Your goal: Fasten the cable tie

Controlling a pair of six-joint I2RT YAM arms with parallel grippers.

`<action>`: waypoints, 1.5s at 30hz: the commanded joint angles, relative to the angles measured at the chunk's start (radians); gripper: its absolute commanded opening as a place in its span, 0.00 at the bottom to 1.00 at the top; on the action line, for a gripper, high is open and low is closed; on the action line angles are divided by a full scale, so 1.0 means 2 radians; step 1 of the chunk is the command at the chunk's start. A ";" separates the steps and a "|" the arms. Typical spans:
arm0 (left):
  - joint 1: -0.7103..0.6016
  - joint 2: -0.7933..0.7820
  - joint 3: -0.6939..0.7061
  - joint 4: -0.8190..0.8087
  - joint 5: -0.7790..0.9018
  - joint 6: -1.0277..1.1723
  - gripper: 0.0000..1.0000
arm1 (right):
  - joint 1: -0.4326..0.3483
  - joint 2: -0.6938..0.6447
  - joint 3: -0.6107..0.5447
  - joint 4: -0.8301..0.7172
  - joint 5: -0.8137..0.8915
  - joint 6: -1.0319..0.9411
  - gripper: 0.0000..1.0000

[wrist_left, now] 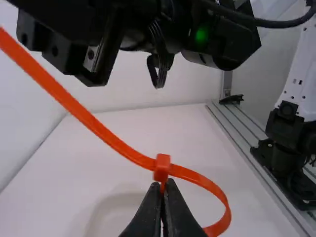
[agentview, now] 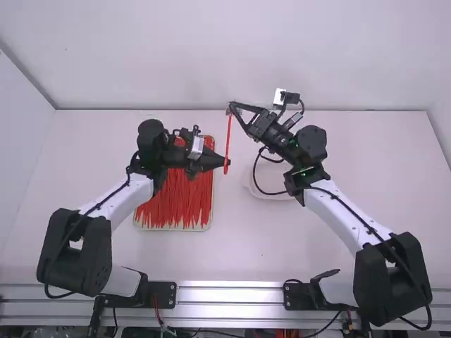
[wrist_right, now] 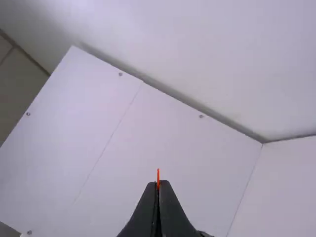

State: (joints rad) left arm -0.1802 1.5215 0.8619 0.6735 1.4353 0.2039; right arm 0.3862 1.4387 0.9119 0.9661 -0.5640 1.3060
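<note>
**High view: one red tie held taut between two grippers**

The cable tie is held in the air over the table, just beyond the tray's far right corner. Its straight stretch runs almost directly away from the camera.

The near end carries the head. The left gripper is clamped on the tie right at that head, fingers pressed together. Beside the head the strap curls round into a small loop. From the left wrist view the strap appears to pass through the head, though I cannot be sure the ratchet has caught.

The far end of the strap is pinched in the right gripper. Its fingers are closed, and a short orange tip pokes out between them (plain in the right wrist view).

The two grippers therefore sit at opposite ends of the same line, left at the head and right at the tail. My judgement is that tightening depends on that line. The tail needs to be drawn along the strap's own length, away from the head, while the left gripper holds the head steady. Pulling sideways would more likely twist the loop than shrink it.

The tray lies flat on the table under the left arm. It is heaped with spare ties, all red and lying roughly parallel.
</note>
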 commanded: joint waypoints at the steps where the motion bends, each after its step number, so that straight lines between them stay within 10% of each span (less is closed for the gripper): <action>1: -0.011 -0.007 -0.019 -0.004 0.032 0.007 0.02 | -0.014 -0.004 0.012 0.019 0.052 -0.001 0.00; 13: -0.011 -0.007 -0.024 -0.017 -0.019 0.011 0.02 | -0.013 -0.003 0.012 0.024 0.056 -0.001 0.02; 16: -0.007 -0.007 -0.024 -0.007 -0.020 0.010 0.02 | -0.014 -0.003 0.012 0.006 0.050 -0.001 0.70; 19: 0.000 -0.007 -0.024 0.001 -0.027 0.010 0.02 | -0.014 -0.003 0.012 -0.020 0.045 -0.001 0.97; 45: 0.031 -0.007 -0.024 0.074 -0.031 -0.067 0.02 | -0.013 -0.003 0.012 -0.164 -0.126 -0.023 0.88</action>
State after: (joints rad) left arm -0.1169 1.5208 0.8143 0.8131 1.3407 0.0883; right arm 0.3573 1.4376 0.9127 0.6491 -0.7433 1.2640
